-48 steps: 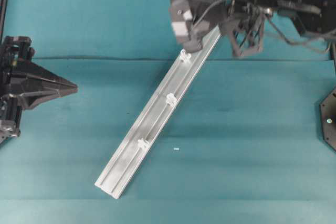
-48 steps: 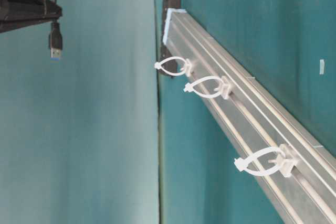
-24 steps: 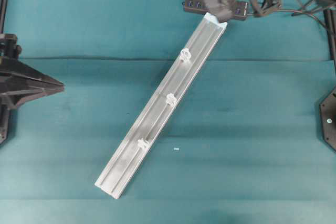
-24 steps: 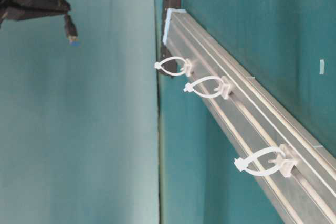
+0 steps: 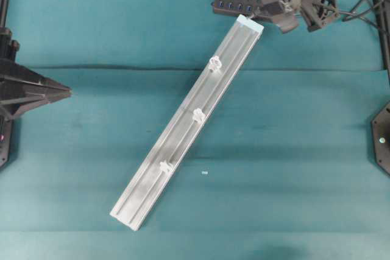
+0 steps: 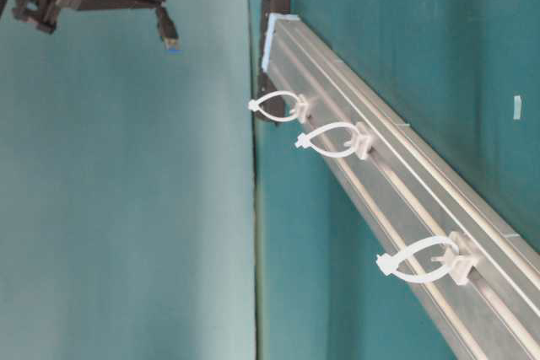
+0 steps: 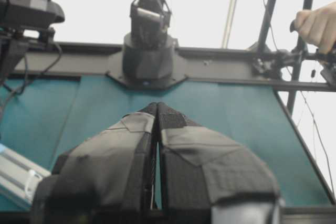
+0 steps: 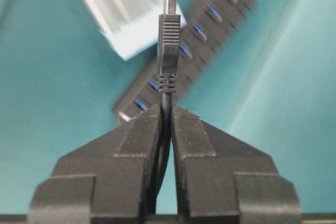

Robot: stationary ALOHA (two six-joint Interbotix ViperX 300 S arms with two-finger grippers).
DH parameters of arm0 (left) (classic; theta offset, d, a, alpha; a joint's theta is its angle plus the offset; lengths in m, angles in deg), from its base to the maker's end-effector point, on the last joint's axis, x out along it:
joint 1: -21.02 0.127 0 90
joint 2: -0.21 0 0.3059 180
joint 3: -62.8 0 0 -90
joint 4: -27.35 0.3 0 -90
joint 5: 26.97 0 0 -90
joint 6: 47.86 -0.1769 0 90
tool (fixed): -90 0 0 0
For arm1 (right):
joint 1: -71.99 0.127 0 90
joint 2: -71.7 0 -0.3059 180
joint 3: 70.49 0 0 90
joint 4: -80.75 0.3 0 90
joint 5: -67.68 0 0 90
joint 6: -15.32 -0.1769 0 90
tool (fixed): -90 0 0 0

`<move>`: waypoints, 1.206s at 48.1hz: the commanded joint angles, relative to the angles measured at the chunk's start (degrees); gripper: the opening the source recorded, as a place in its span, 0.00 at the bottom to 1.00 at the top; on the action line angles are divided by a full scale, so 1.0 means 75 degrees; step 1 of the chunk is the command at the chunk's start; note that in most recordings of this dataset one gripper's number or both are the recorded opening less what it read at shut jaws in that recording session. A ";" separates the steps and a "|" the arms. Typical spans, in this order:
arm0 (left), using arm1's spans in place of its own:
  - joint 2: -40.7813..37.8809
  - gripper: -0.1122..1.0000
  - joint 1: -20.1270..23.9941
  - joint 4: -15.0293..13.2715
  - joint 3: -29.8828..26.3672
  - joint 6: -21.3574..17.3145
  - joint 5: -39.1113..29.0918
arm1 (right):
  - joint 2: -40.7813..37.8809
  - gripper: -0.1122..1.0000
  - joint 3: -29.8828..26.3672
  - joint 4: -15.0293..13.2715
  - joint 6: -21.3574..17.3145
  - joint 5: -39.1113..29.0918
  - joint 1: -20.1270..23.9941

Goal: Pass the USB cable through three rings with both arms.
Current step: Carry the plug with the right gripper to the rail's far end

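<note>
A: What lay on the teal table (image 5: pixel 304 150), biggest first?

B: One long silver rail (image 5: pixel 177 144), running diagonally from the near left up to the far right. Its far end sat just beside one black hub bar (image 5: pixel 234 4) with blue sockets. Wide bare cloth lay on both sides of the rail, and the near edge had nothing on it but a tiny white scrap (image 5: pixel 205 173).

A: And the three rings (image 6: pixel 278 107)?

B: Three white loops, spaced along the rail and standing up from its top; the side view showed all three with nothing through them.

A: Where were the arms?

B: The left gripper (image 5: pixel 64 92) hung at the left edge, well apart from the rail, its fingers pressed together on nothing. The right gripper (image 8: pixel 167 109) was up at the far right corner, over the hub bar and the rail's end.

A: The cable?

B: The right fingers pinched the USB cable (image 8: pixel 168 51) just behind its plug, which pointed out past the fingertips, metal tip clear. It was raised off the table, apart from the nearest ring
</note>
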 commanded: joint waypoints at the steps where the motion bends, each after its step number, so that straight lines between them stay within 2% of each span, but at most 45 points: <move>1: -0.0152 0.09 0.0012 0.0035 -0.0199 0.0000 0.0070 | -0.0258 0.17 -0.0281 0.0316 0.0199 -0.0176 -0.0246; 6: -0.0105 0.09 0.0035 0.0035 -0.0211 -0.0012 0.0012 | -0.0668 0.17 -0.0855 0.0527 0.0270 -0.0937 -0.0410; 10: -0.0012 0.09 0.0129 0.0035 -0.0211 0.0000 -0.0070 | -0.0984 0.17 -0.1324 0.0516 0.0480 -0.1418 -0.0410; 18: 0.0211 0.09 0.0293 0.0035 -0.0246 0.0012 -0.0234 | -0.1559 0.17 -0.1875 0.0574 0.0973 -0.1547 -0.0410; 24: 0.0258 0.09 0.0281 0.0035 -0.0258 0.0035 -0.0305 | -0.1805 0.17 -0.1863 0.0832 0.1090 -0.1523 -0.0270; 37: 0.0492 0.09 0.0316 0.0035 -0.0492 0.0164 -0.0938 | -0.1898 0.17 -0.1547 0.1137 0.1570 -0.1383 -0.0105; 44: 0.0563 0.09 0.0387 0.0035 -0.0527 0.0176 -0.0984 | -0.1898 0.17 -0.1395 0.1371 0.1957 -0.1324 -0.0094; 58: 0.0539 0.09 0.0422 0.0035 -0.0609 0.0187 -0.0996 | -0.2109 0.17 -0.1359 0.1676 0.2074 -0.0879 -0.0094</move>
